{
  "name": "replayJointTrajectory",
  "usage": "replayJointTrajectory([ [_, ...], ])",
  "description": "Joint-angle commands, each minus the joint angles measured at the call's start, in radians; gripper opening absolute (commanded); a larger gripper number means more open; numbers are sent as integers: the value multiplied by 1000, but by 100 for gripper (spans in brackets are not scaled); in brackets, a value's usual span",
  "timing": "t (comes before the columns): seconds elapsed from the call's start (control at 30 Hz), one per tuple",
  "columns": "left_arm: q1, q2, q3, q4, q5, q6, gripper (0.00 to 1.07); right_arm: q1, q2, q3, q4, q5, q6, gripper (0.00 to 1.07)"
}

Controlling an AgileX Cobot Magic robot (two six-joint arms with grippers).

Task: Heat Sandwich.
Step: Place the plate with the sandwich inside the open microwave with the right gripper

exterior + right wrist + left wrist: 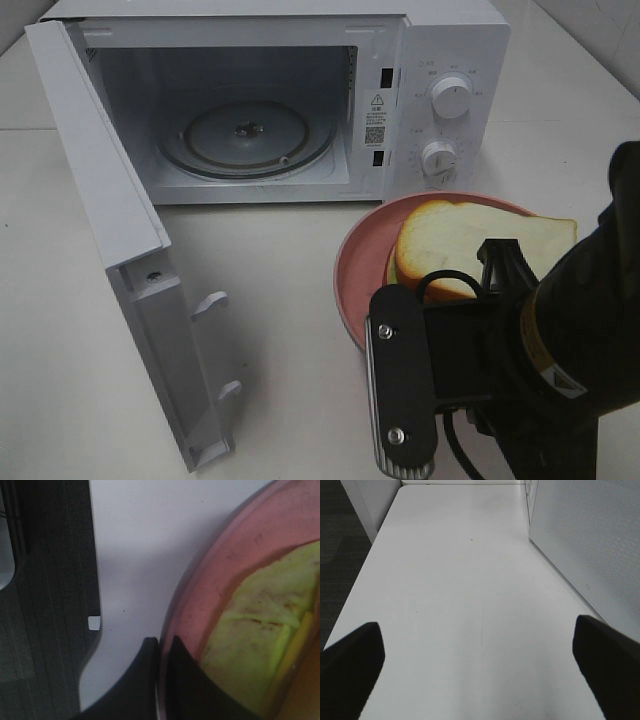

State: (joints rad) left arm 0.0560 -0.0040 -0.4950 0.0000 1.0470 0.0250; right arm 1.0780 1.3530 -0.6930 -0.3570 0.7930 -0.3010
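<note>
Two grippers, one engaged: the right gripper pinches the pink plate by its rim, sparing the sandwich, which lies near the counter's front edge before the microwave, its door swung open. The left gripper hangs spread wide, holding nothing.

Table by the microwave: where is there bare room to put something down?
The widest bare patch of table lies between the open door and the pink plate. The glass turntable inside the microwave is bare too. It is crowded at front right, where the right gripper clamps the plate's rim beside the sandwich.
</note>
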Motion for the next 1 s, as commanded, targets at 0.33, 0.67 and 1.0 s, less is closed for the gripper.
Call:
replayJointTrajectory([
  [0.33, 2, -29, 2, -7, -11, 0, 98, 2, -9, 3, -18, -35, -167, 0],
  [0.67, 2, -29, 2, -7, -11, 0, 98, -23, -9, 3, -18, -86, -234, 0],
  [1.0, 2, -29, 2, -7, -11, 0, 98, -173, -7, 3, 57, -113, -627, 0],
])
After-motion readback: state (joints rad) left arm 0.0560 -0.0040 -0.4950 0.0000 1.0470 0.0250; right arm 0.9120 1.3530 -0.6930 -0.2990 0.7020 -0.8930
